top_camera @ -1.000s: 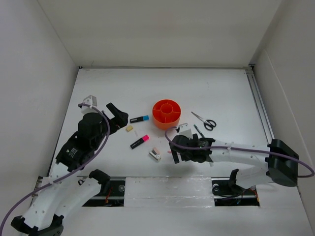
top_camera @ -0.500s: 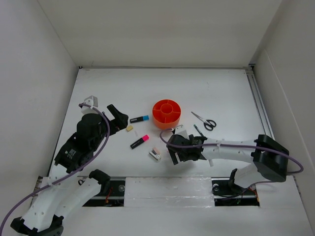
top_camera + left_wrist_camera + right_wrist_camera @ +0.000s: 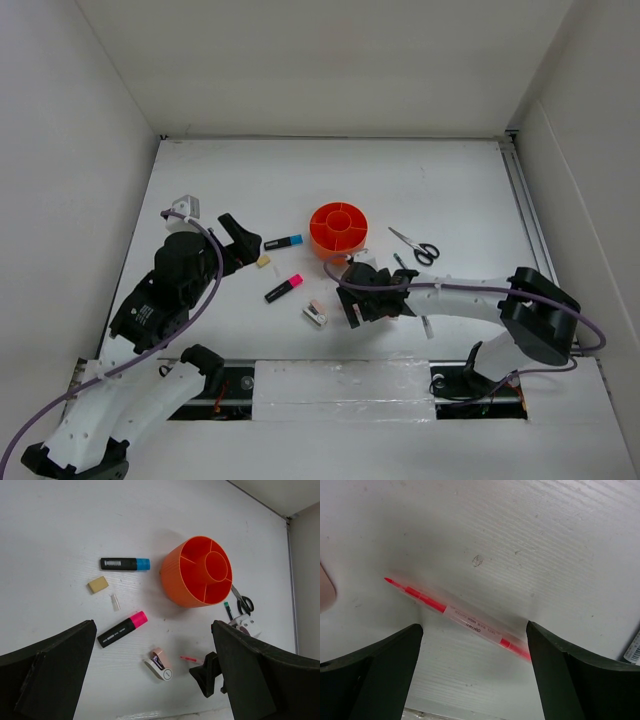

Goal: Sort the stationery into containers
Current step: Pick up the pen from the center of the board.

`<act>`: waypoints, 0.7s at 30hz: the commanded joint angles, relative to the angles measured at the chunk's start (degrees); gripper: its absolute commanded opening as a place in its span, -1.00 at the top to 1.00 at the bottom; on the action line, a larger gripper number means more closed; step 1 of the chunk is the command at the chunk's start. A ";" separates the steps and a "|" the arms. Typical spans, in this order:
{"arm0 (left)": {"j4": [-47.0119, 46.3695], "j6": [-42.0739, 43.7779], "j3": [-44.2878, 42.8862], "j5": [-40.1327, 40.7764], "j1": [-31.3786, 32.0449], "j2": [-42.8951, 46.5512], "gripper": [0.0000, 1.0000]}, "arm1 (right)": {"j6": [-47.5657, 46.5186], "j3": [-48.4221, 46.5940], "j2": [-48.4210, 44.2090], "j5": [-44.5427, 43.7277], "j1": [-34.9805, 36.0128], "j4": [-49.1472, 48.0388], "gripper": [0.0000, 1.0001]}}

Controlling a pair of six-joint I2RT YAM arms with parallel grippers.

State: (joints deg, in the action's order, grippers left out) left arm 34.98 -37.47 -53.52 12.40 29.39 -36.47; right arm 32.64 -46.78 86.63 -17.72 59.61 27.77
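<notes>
Standing by the white table (image 3: 450, 180), I see both arms reaching in from its near edge. The left gripper (image 3: 240, 238) hovers toward the left edge with its jaws spread wide and nothing between them. The right gripper (image 3: 352, 308) is low over the near-middle of the table, its jaws also wide apart and straddling the pink pen (image 3: 465, 619), which lies flat on the surface. The jaws are not clamped on the pen, and I cannot tell whether its far end touches the right finger.

The orange organiser (image 3: 177, 582) stands about mid-table, and every compartment I can see is bare. Black-handled scissors (image 3: 420, 247) lie on its right-edge side, with a thin black pen (image 3: 403, 265) just nearer. Toward the left edge lie the blue-capped marker (image 3: 125, 563) and, closer to the near edge, the pink-capped marker (image 3: 122, 629). The pink-white clip piece (image 3: 160, 663) sits near the pink pen, and the tan eraser (image 3: 98, 584) lies between the markers.
</notes>
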 commanded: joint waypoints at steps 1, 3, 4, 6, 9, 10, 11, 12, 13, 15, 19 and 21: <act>-1.50 1.00 -0.98 -0.36 -0.21 0.43 -1.00 | -1.44 -0.94 0.47 3.12 -0.46 -2.72 -0.81; -1.50 1.00 -0.98 -0.36 -0.21 0.43 -1.00 | -1.44 -0.94 1.00 3.65 -0.46 -2.11 -0.73; -1.50 1.00 -0.98 -0.36 -0.21 0.43 -1.00 | -1.44 -0.94 1.00 3.65 -0.46 -2.11 -0.73; -1.50 1.00 -0.98 -0.36 -0.21 0.43 -1.00 | -0.92 -0.94 1.00 4.18 -0.46 -1.58 -0.67; -1.50 1.00 -0.98 -0.36 -0.21 0.43 -1.00 | -0.04 0.20 1.00 5.50 -0.46 -1.58 -0.56; -1.50 1.00 -1.50 -0.36 -0.21 1.04 -1.00 | -0.04 0.20 1.00 6.19 -0.46 -1.58 -0.53; -1.50 1.00 -1.50 -0.36 -0.21 1.05 -1.00 | 0.57 0.20 1.00 6.20 0.06 -1.58 -0.50; -1.50 1.00 -1.50 -0.36 -0.21 1.05 -1.00 | 0.58 0.20 1.00 6.20 0.06 -0.88 -0.47; -1.50 1.00 -2.02 -0.36 -0.21 1.05 -1.00 | 1.28 0.20 1.00 6.20 0.59 -0.27 -0.45; -1.50 1.52 -2.03 -0.36 -0.21 1.05 -1.00 | 1.99 0.20 1.00 5.67 1.29 0.70 -0.45; -1.50 1.53 -2.03 -0.36 -0.21 1.05 -1.00 | 4.26 0.20 2.14 4.97 2.61 2.90 -0.45; -1.50 1.53 -2.03 -0.36 -0.21 1.05 -1.00 | 5.06 -0.32 2.14 4.45 3.92 3.95 -0.42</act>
State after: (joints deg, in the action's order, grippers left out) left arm 34.98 -36.91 -53.52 12.40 29.39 -35.77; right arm 34.76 -46.78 87.48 -15.05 61.34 28.25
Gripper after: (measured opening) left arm 0.997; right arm 0.716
